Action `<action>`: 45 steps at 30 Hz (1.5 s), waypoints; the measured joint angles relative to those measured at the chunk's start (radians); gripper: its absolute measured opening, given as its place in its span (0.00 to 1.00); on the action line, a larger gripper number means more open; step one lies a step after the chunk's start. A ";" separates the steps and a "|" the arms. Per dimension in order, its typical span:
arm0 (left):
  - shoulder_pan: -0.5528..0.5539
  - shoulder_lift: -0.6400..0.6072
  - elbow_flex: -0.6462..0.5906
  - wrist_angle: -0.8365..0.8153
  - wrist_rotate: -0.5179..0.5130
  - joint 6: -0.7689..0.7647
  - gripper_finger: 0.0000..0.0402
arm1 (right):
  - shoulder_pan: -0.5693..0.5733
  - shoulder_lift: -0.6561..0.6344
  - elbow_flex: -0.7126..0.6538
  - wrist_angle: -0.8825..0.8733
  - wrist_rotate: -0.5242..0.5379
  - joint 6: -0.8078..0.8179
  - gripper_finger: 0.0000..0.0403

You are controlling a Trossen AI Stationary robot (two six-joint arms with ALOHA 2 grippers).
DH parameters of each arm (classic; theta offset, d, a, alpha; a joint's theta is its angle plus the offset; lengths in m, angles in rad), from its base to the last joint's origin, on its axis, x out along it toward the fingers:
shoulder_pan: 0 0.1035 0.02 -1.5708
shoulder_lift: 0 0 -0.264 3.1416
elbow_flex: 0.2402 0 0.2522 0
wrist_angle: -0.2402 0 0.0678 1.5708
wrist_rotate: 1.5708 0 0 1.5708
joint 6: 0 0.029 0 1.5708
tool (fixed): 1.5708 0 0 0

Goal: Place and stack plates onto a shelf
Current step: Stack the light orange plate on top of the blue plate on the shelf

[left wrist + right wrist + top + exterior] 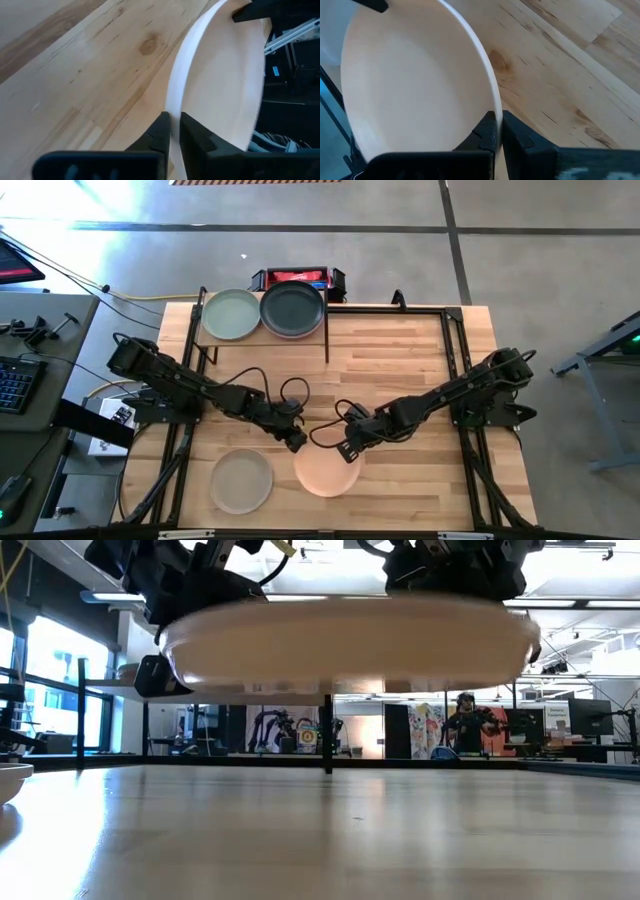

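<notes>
A peach plate (pixel 328 472) hangs clear above the near middle of the table between both grippers; in the low view the peach plate (pixel 345 640) floats level over the boards. My left gripper (pixel 297 442) is shut on its far-left rim and my right gripper (pixel 347 448) on its far-right rim. A beige-grey plate (pixel 241 480) lies flat on the table to the left. The shelf (pixel 265 330) stands at the far edge, carrying a pale sage plate (pixel 231 314) and a dark grey plate (pixel 292 308) side by side. My left gripper (pixel 175 131) pinches the peach plate's rim (pixel 175 105) between its two fingers, one inside the plate and one outside, coming from the table's left. The plate is lifted clear and level. My right gripper (pixel 499 127) pinches the rim (pixel 493 97) across from it the same way, reaching in from the table's right.
A red and black box (pixel 298 278) sits behind the shelf. The black frame rails (pixel 455 370) run along the table's sides. The beige-grey plate's edge (pixel 6 782) shows at the low view's left. Bare boards (pixel 390 360) lie between the shelf and the grippers.
</notes>
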 joint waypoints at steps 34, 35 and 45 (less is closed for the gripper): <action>-0.001 0.000 0.000 -0.024 -0.010 0.000 0.00 | 0.000 0.000 0.001 0.048 -0.030 -0.002 0.00; -0.001 0.000 0.000 -0.025 -0.010 0.000 0.00 | 0.000 0.000 0.001 0.048 -0.032 -0.003 0.00; -0.001 0.000 0.000 -0.029 -0.010 0.000 0.00 | -0.005 0.000 0.000 0.051 -0.031 -0.042 0.00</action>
